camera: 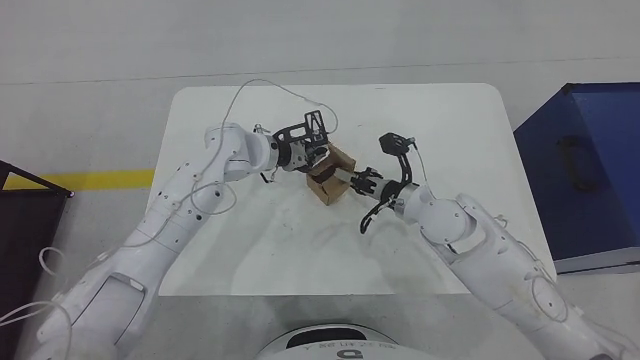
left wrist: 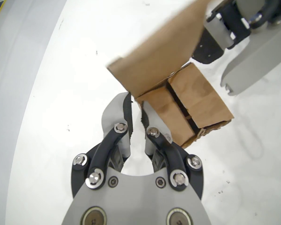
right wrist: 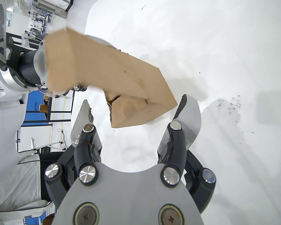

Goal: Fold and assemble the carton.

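Folding flaps appears to be the step in hand. The brown cardboard carton (camera: 328, 172) lies mid white tabletop (camera: 430, 120), one flap raised. My left pincer (left wrist: 136, 106) is closing at its corner; my right pincer (right wrist: 136, 105), released, straddles the opposite end. Next, I judge, the flap needs pressing down.

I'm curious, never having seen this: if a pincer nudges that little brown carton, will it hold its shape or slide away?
Probably light: the carton is small, thin cardboard, so it may well slide on the smooth table. Its raised flap would likely bend before the body does.
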Controlling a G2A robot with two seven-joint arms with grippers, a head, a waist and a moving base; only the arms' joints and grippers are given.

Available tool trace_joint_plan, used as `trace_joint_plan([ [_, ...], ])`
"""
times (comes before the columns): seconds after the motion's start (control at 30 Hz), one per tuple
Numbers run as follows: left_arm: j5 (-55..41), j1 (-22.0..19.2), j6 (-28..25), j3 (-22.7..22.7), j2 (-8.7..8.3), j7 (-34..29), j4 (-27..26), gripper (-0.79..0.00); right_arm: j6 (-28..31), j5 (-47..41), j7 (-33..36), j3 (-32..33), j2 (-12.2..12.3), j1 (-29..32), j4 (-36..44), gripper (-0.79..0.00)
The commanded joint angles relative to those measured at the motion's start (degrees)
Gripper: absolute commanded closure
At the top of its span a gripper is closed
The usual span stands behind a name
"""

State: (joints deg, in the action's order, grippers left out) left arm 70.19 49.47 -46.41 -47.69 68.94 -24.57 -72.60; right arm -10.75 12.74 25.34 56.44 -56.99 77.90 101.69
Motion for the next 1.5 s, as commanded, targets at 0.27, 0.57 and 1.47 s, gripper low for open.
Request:
trace_joint_plan([
  [0.27,1.1,-1.2,-1.2,1.3,0.37,-0.5,0.1,-0.179,0.0,1.3,-0.9,3.9,0.4,3.5,2.5,-0.606],
  [0.57,-3.6,-2.3,-1.4,0.8,0.70,-1.6,1.4,-0.240,0.0,2.8,-2.3,5.8,0.4,5.7,3.8,-0.603],
  [1.47,-17.9,1.2,-4.9,-1.7,-0.53,-8.6,-0.5,-0.449,-0.5,6.6,-3.1,8.4,-0.1,9.8,6.1,-0.628],
])
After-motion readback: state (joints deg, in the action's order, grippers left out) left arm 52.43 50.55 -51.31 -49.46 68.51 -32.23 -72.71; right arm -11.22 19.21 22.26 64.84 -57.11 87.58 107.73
